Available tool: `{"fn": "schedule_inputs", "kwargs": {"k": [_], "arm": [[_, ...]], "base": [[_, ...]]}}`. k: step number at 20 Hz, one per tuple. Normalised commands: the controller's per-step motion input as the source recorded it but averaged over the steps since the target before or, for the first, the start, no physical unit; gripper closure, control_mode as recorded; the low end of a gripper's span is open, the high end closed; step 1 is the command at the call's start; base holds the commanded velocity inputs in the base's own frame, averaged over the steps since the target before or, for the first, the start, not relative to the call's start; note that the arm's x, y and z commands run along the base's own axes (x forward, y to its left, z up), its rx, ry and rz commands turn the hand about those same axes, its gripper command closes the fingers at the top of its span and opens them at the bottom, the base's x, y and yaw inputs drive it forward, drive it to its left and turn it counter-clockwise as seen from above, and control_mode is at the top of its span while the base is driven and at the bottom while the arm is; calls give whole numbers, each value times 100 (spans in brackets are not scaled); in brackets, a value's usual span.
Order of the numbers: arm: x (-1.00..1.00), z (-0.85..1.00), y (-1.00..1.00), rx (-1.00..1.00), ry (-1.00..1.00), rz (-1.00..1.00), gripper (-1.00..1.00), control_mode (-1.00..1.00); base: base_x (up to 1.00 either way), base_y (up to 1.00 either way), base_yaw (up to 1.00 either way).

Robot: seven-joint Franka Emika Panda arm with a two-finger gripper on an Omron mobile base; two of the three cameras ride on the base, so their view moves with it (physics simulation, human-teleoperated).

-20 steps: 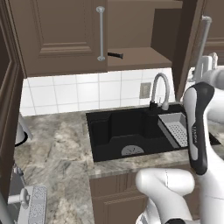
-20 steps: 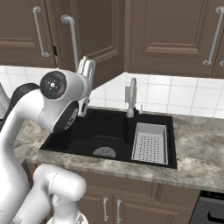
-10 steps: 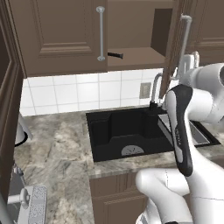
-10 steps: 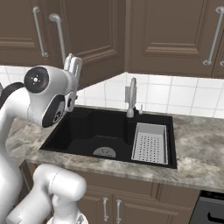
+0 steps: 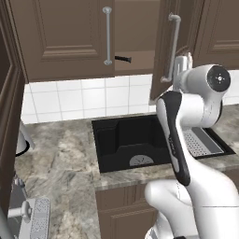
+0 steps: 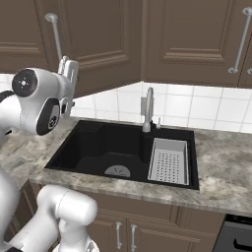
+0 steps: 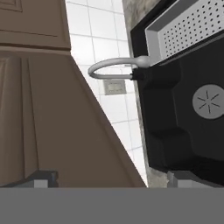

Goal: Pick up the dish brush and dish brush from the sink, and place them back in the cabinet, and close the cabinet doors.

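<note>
Swinging left toward the half-open dark brown panelled cabinet door (image 5: 163, 51), the two-finger gripper (image 6: 69, 74) keeps its jaws spread wide and empty; that stiff door should push easiest near its silver bar handle (image 5: 173, 46).

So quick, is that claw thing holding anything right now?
End effector: open and empty, up beside the open cabinet door, above the sink.

one sink (image 5: 126, 140), one dish brush (image 5: 123, 59).
</note>
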Motion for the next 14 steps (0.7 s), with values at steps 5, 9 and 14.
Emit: {"fn": "schedule_inputs", "kwargs": {"k": [5,9,14], "arm": [[26,5,46,0,0,0,-100,-100],[24,6,43,0,0,0,-100,-100],[24,9,40,0,0,0,-100,-100]], "base": [[0,0,0],[0,0,0],[0,0,0]]}}
